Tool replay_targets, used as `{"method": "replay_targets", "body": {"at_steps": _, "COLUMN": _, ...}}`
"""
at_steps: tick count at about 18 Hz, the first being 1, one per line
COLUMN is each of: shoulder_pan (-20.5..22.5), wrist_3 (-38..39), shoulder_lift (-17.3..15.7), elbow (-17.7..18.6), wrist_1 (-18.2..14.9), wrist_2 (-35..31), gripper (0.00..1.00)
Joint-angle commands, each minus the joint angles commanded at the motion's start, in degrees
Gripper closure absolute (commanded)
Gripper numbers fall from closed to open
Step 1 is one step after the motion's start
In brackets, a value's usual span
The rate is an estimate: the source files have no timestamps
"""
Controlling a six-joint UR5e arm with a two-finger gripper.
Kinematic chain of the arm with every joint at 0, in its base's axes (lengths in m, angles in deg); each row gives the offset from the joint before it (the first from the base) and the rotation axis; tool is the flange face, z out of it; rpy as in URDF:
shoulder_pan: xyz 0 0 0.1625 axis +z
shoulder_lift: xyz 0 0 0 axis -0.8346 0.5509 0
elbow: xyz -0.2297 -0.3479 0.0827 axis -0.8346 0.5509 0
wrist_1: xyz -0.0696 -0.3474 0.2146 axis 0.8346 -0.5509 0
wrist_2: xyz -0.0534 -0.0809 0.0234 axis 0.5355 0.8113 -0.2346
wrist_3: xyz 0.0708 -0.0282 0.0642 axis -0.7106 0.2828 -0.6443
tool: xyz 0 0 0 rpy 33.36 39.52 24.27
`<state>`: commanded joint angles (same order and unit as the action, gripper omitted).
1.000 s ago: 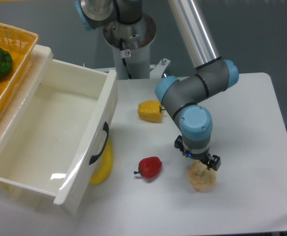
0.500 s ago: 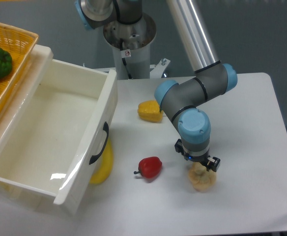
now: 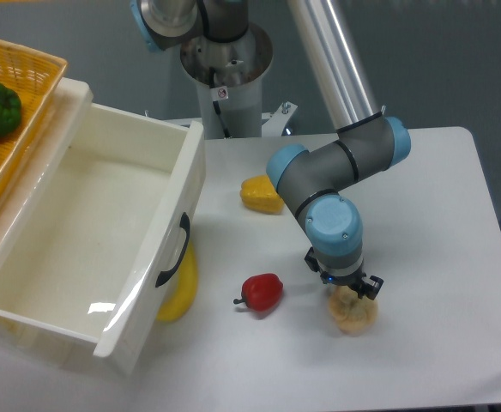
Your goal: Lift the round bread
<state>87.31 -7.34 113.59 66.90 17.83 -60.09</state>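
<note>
Round bread (image 3: 353, 315): pale, lumpy, sitting on the white table (image 3: 439, 223) toward the front right, right of the red pepper (image 3: 262, 293) and well in front of the yellow bell pepper (image 3: 261, 194). Directly beneath the gripper (image 3: 350, 292), with the wrist pointing straight down over its upper half. Only the lower, front part of the bun in clear view; the top hidden behind the wrist and finger hardware.

Jaw state: mostly open; whether starting to close, cannot tell. A dark finger tip (image 3: 372, 287) visible at the bun's upper right edge, another bit of dark hardware at the upper left, so apparently straddling the top of the bun, but whether pressed against it or standing just clear not readable from this angle. No sign of the bun off the table; underside seemingly resting on the surface.

Step in hand, by judgement: the grasp itself, tool down at the bread. Lift not yet done.

Next move, as a judgement: firm closure across the bun's width, deep enough that the fingers seat below the widest bulge, then a straight vertical rise. Bumpy, rounded surface likely to let the bun roll or squirt out of a shallow pinch; soft crumb likely to dent under too hard a squeeze. Red pepper near on the left, but apart from the bun, so little risk of a knock during a vertical lift.
</note>
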Motion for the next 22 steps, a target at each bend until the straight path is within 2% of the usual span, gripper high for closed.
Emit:
{"method": "replay_targets", "body": {"at_steps": 1, "shoulder_pan": 0.0, "wrist_3": 0.09, "shoulder_lift": 0.09, "elbow": -0.09, "wrist_1": 0.0, "wrist_2": 0.09, "gripper": 0.46}}
{"method": "replay_targets", "body": {"at_steps": 3, "shoulder_pan": -0.09, "wrist_3": 0.44, "shoulder_lift": 0.09, "elbow": -0.09, "wrist_1": 0.0, "wrist_2": 0.09, "gripper": 0.64}}
{"method": "replay_targets", "body": {"at_steps": 4, "shoulder_pan": -0.09, "wrist_3": 0.61, "shoulder_lift": 0.09, "elbow": -0.17, "wrist_1": 0.0, "wrist_2": 0.09, "gripper": 0.69}}
{"method": "replay_targets", "body": {"at_steps": 6, "shoulder_pan": -0.09, "wrist_3": 0.7, "shoulder_lift": 0.17, "elbow": -0.53, "wrist_1": 0.09, "wrist_2": 0.0, "gripper": 0.86}}
{"method": "replay_targets", "body": {"at_steps": 7, "shoulder_pan": -0.26, "wrist_3": 0.7, "shoulder_lift": 0.09, "elbow": -0.61, "wrist_1": 0.0, "wrist_2": 0.0, "gripper": 0.88}}
{"method": "replay_targets", "body": {"at_steps": 9, "shoulder_pan": -0.35, "wrist_3": 0.79, "shoulder_lift": 0.09, "elbow": -0.88, "wrist_1": -0.09, "wrist_2": 0.09, "gripper": 1.0}}
{"method": "replay_targets", "body": {"at_steps": 14, "shoulder_pan": -0.26, "wrist_3": 0.09, "shoulder_lift": -0.09, "elbow": -1.75, "wrist_1": -0.17, "wrist_2": 0.44, "gripper": 1.0}}
{"method": "replay_targets", "body": {"at_steps": 18, "shoulder_pan": 0.7, "wrist_3": 0.0, "shoulder_lift": -0.61, "elbow": -4.56, "wrist_1": -1.05, "wrist_2": 3.6, "gripper": 1.0}}
{"method": "replay_targets", "body": {"at_steps": 20, "shoulder_pan": 1.58, "wrist_3": -0.87, "shoulder_lift": -0.88, "elbow": -6.14, "wrist_1": -3.85, "wrist_2": 3.95, "gripper": 1.0}}
{"method": "replay_targets", "body": {"at_steps": 22, "shoulder_pan": 2.28, "wrist_3": -2.54, "shoulder_lift": -0.79, "elbow": -9.47, "wrist_1": -8.15, "wrist_2": 5.88, "gripper": 1.0}}
